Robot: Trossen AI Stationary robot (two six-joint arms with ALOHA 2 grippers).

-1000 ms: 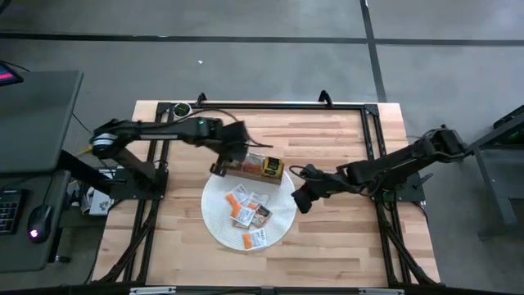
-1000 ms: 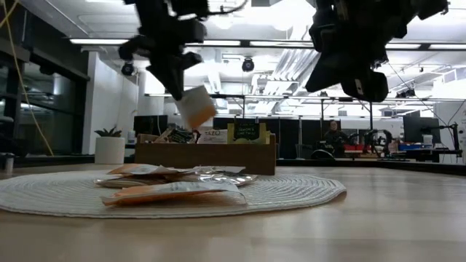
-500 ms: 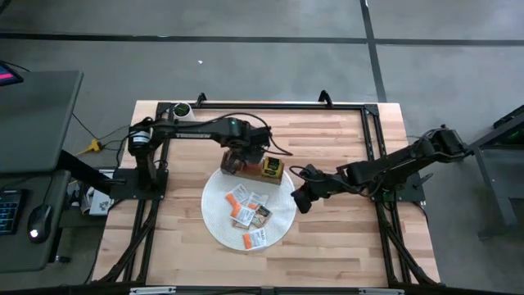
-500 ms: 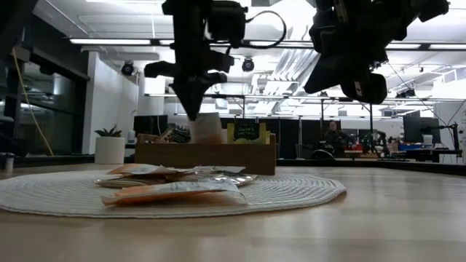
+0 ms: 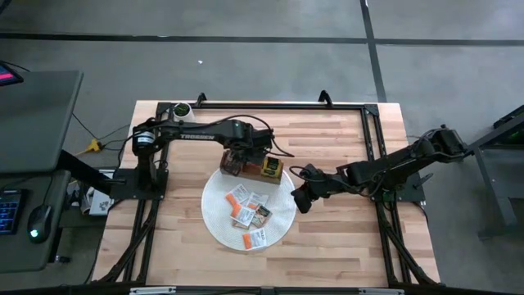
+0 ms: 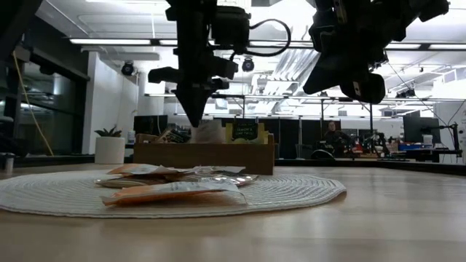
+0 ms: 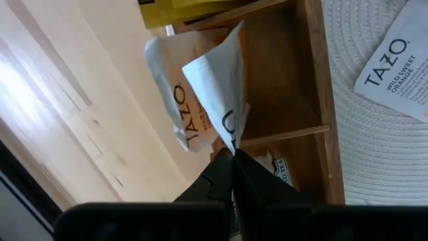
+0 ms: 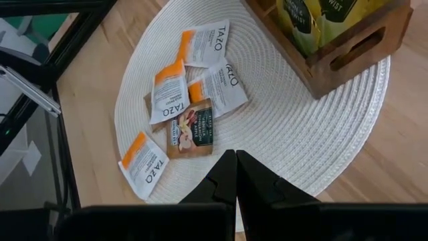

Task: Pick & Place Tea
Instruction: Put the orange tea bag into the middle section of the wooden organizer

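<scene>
On a pale wooden table [image 5: 344, 238], the left gripper [image 7: 233, 155] pinches one corner of a white tea packet [image 7: 217, 94] (light, thin, floppy; best gripped by an edge) over the wooden tray's [image 7: 314, 73] middle compartment.

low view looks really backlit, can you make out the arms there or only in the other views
In the low view, bright ceiling lights leave both arms as dark silhouettes; the left gripper is barely readable above the wooden tray. The left wrist view is evenly lit: the fingers pinch a white tea packet over the tray, print legible. The high view has soft light and faint shadows; the right gripper shows clearly.
</scene>
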